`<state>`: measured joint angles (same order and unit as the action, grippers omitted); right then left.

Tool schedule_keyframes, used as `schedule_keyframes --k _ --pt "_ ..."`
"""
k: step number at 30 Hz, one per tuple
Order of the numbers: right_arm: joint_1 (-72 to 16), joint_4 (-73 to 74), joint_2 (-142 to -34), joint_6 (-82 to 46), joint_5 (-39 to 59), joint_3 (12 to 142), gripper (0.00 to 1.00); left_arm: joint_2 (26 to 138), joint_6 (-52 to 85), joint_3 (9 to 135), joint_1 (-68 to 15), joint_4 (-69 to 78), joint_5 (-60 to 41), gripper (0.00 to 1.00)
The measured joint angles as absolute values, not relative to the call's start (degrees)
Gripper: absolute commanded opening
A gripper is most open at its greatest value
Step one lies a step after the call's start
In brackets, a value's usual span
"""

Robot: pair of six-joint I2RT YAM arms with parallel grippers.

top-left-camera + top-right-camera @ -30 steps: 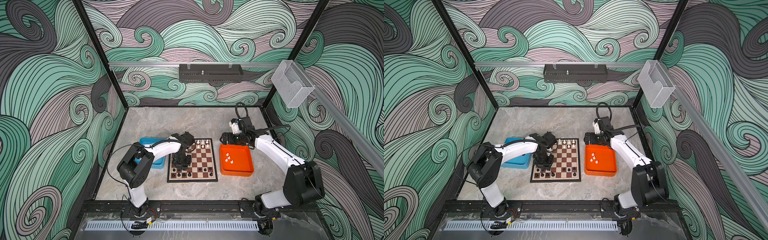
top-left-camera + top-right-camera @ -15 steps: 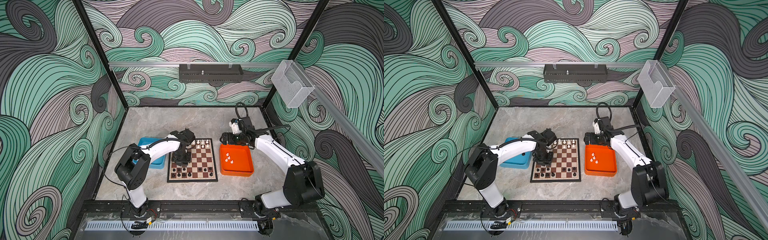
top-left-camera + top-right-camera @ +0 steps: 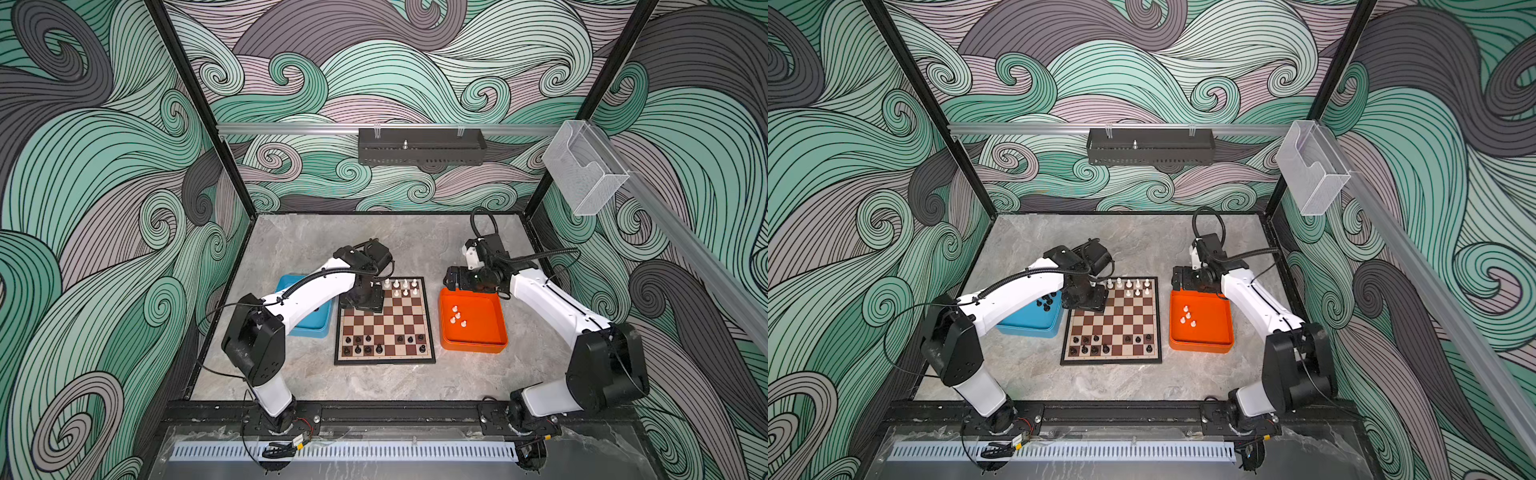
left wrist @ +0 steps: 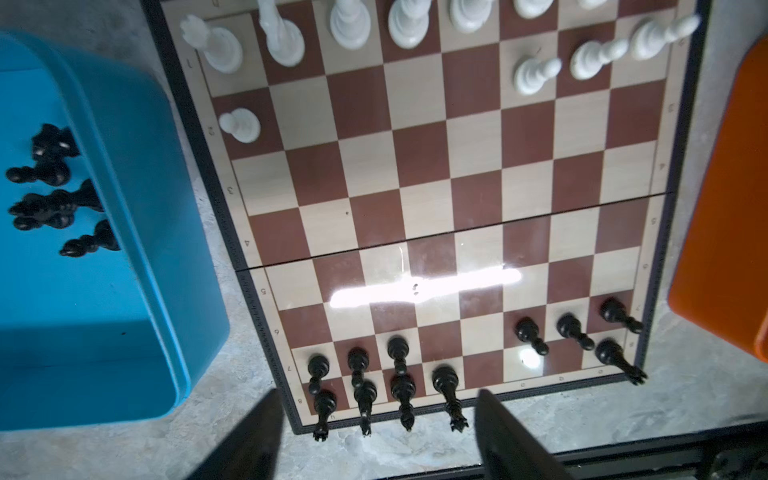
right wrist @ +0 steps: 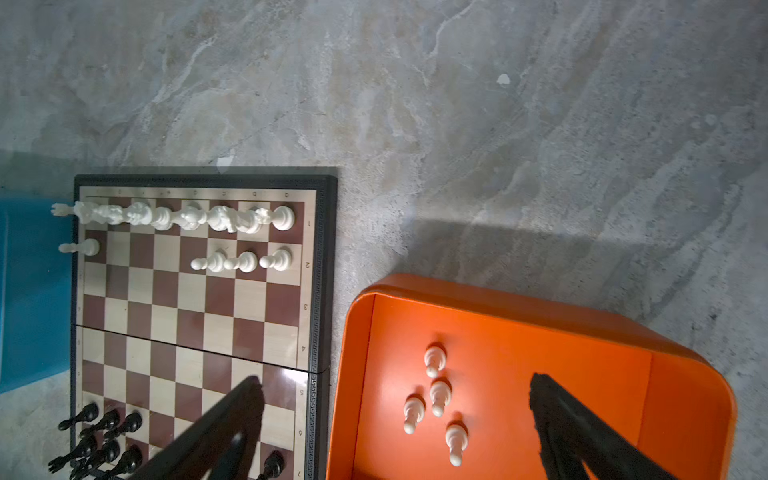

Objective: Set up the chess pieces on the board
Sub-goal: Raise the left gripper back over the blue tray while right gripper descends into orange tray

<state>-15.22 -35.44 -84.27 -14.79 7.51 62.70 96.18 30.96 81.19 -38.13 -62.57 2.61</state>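
Note:
The board [image 3: 387,329] lies flat in the middle of the table. White chess pieces [image 3: 401,285] stand in its two far rows, and black ones [image 3: 374,345] in its two near rows. My left gripper [image 3: 365,302] hangs above the board's far left corner. In the left wrist view it [image 4: 379,395] is open with nothing between its fingers. My right gripper [image 3: 457,283] hovers over the far edge of the orange tray [image 3: 473,345]. It [image 5: 395,380] is open and empty, with several white pawns [image 5: 436,395] lying below it.
A blue tray [image 3: 1025,330] left of the board holds several loose black pieces [image 3: 1046,303]. My left arm crosses above it. A clear plastic holder [image 3: 586,170] hangs on the right rail, and a black rack [image 3: 419,147] hangs on the back wall.
My left gripper has opened and drawn up and toward the board's far left corner. The right arm has not moved.

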Motion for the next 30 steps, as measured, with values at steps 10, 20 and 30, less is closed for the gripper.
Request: schedule_keyframes --k 10,20,30 --pt "-14.8 -43.7 -83.5 -17.2 4.1 63.3 1.0 95.3 24.1 84.9 -20.0 -62.4 3.9 0.99" --pt "-14.5 -47.7 -82.6 -16.1 6.7 58.8 0.97 98.4 19.9 99.2 -4.3 -58.3 2.6 0.99" --pt "-14.5 -47.9 -82.3 -15.3 6.0 54.4 0.8 103.3 20.5 97.3 0.1 -52.7 0.3 0.99"
